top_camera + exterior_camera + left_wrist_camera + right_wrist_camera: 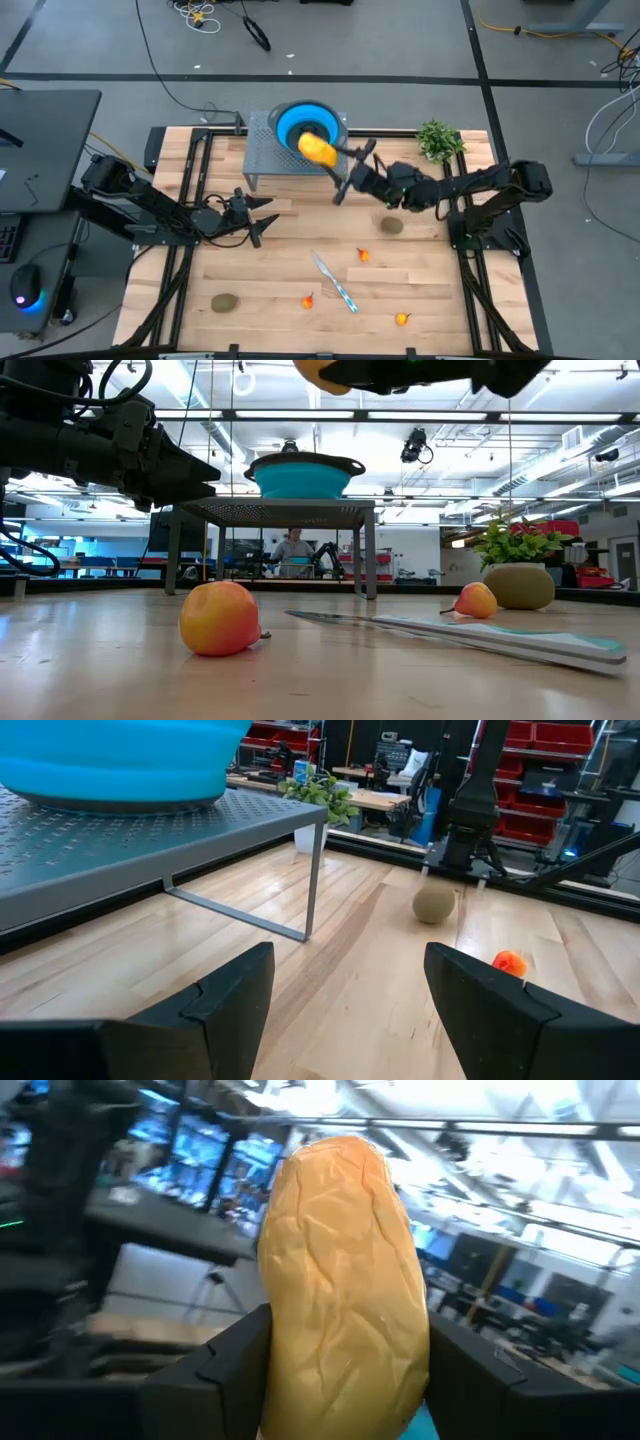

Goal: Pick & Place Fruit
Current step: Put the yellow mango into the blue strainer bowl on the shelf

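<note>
In the high view the oblong yellow-orange fruit (318,149) hangs in the air over the near right rim of the blue bowl (300,122). The bowl stands on a grey perforated stand (262,160). My right gripper (333,160) reaches in from the right and is shut on the fruit (345,1280). My left gripper (262,215) waits open and level at the table's left middle, with nothing between its fingers (230,1000). Two brownish-green ovals (391,226) (225,302) and three small orange-red pieces (363,255) (308,300) (402,319) lie on the wood. My right gripper pinches the yellow-orange fruit between its two fingers (235,1360), one on each long side (275,1330), at the end nearest the wrist. The fingers come roughly level from the table's right. The fruit juts out past them toward the bowl, lifted clear of table and bowl.
A silver knife with a teal handle (335,282) lies near the table's middle front. A green leafy plant (438,140) stands at the far right. The stand's legs (313,880) are just beyond my left gripper. Bare wood lies between the scattered pieces.
</note>
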Motion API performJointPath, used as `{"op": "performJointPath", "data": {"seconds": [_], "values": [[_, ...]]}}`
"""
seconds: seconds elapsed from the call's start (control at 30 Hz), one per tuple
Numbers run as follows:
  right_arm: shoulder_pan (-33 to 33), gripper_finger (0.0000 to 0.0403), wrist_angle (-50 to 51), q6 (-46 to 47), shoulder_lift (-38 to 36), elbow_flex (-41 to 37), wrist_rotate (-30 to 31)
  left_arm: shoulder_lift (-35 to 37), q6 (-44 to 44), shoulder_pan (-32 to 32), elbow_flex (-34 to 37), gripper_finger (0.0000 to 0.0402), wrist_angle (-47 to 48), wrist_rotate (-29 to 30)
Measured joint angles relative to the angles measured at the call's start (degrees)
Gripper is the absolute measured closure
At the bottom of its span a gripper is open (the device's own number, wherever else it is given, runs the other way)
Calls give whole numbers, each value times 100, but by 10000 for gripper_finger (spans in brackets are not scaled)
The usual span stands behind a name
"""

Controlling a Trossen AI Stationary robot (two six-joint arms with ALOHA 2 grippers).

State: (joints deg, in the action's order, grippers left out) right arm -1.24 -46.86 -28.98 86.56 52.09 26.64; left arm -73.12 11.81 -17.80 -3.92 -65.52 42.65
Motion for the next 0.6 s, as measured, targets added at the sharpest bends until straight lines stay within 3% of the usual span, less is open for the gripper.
{"op": "performJointPath", "data": {"seconds": [0.37, 0.6], "values": [[-938, 182, 67, 977, 8, 263, -1058, 0, -15, 0, 0, 135, 4, 0], [-1167, 182, 96, 1350, 9, 273, -1022, 0, -17, 0, 0, 135, 4, 0]]}}
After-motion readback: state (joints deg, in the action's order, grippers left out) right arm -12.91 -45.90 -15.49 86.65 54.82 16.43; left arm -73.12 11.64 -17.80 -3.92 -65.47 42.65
